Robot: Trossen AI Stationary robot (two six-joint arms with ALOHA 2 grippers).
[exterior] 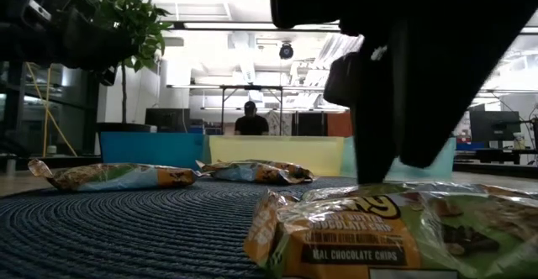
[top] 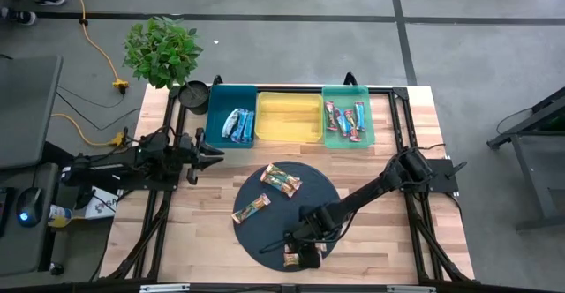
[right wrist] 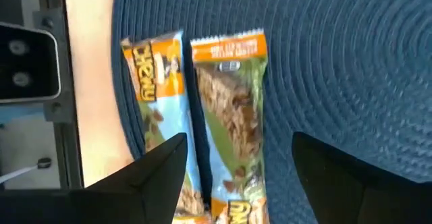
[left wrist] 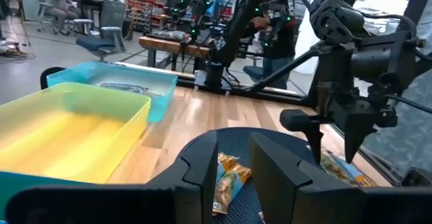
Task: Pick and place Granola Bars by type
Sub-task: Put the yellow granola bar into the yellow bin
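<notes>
On a round dark woven mat (top: 309,183) lie several granola bars. Two lie together on the mat's far part and one at its left edge. Two more lie side by side at its near edge: a green-orange bar (right wrist: 233,109) and a blue-orange bar (right wrist: 156,96). My right gripper (right wrist: 239,170) points steeply down over this pair, open. The green-orange bar lies between its fingers, and one finger (right wrist: 162,163) stands over the blue-orange bar. My left gripper (left wrist: 233,177) waits level at the table's left (top: 214,154), with a narrow gap between its fingers and nothing in it. My right gripper stands low over the green-orange bar (exterior: 395,228), which lies flat on the mat. One dark finger (exterior: 374,144) comes down to the wrapper in the low view. Whether it touches the wrapper I cannot tell.
Three bins stand along the far edge. The teal one (top: 217,116) holds blue bars, the yellow one (top: 289,132) shows no bars, and the green one (top: 365,121) holds red and blue bars. A potted plant (top: 161,50) is at the far left corner. Bare wood lies left of the mat.
</notes>
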